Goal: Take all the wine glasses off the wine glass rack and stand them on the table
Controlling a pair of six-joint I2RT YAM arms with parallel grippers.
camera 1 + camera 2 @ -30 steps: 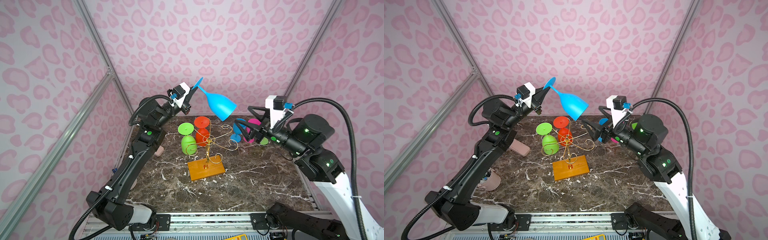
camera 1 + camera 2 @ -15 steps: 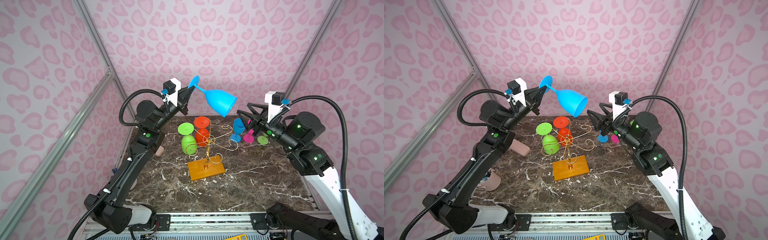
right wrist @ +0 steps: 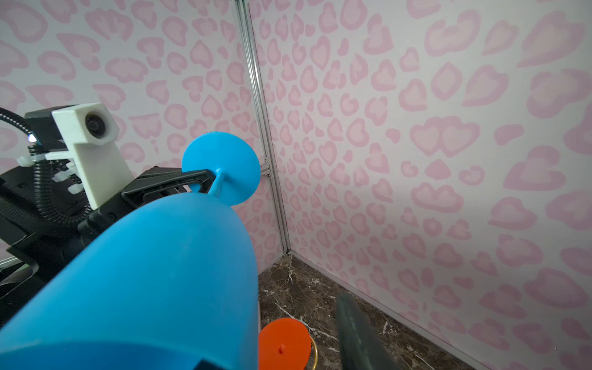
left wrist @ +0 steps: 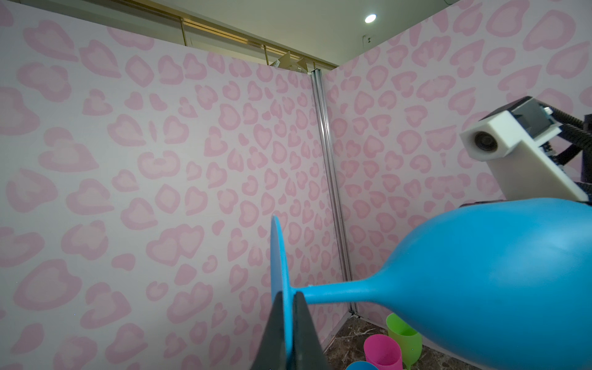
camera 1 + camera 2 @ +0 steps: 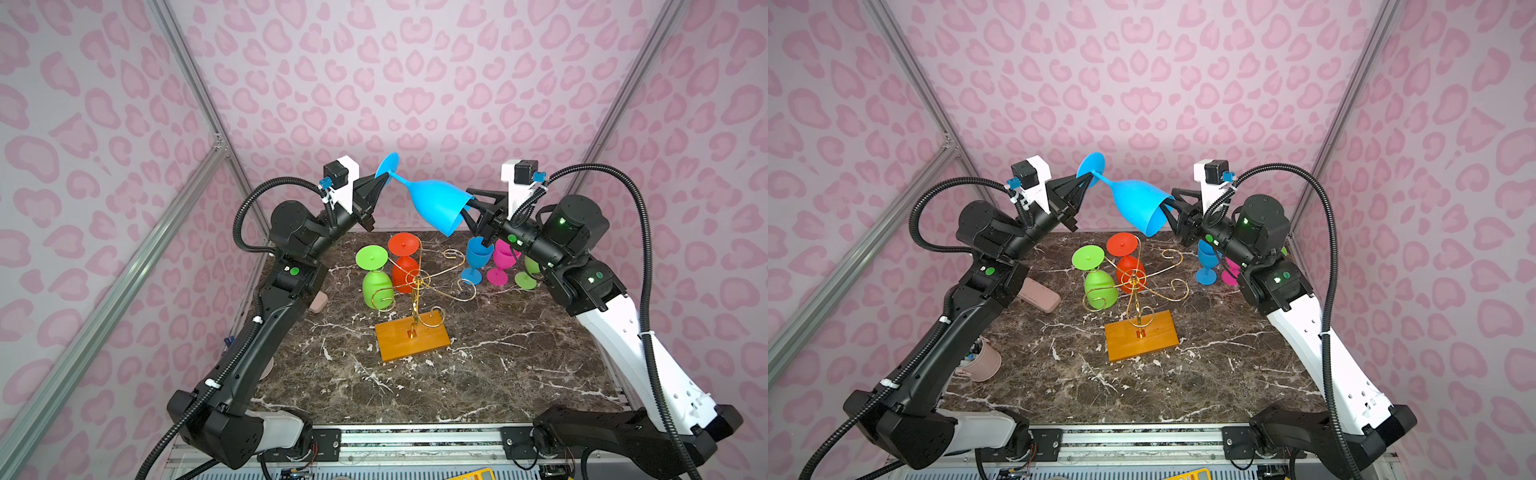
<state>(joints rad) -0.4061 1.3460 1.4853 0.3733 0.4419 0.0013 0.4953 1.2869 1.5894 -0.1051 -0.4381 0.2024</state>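
pinching the round foot of the blue wine glass (image 5: 436, 203), the left end effector (image 5: 384, 179) sits left of centre in both top views, its fingers (image 4: 278, 333) pressed flat against either face of the thin disc, as the left wrist view shows edge-on. the glass hangs in the air in the upper middle of the frame, clear of the wine glass rack (image 5: 399, 340) and well above it. its long axis runs almost sideways across the frame, sloping down to the right. the foot points to the upper left. the stem leads into the bowl, and the open mouth faces lower right.

the right end effector (image 5: 467, 208) is at that mouth, its jaws spread. in the right wrist view one finger (image 3: 355, 326) stands apart from the bowl wall with a clear gap. the other finger is hidden by the bowl, so i cannot tell whether it touches.

below, on the marble worktop (image 5: 498, 365), a green glass (image 5: 376, 286) and an orange glass (image 5: 403, 266) hang upside down from the gold arms on the rack's left side. at the right of the frame, near the right arm, a small blue glass (image 5: 476, 257), a pink glass (image 5: 500, 262) and a second green glass (image 5: 528, 270) stand upright, close together.
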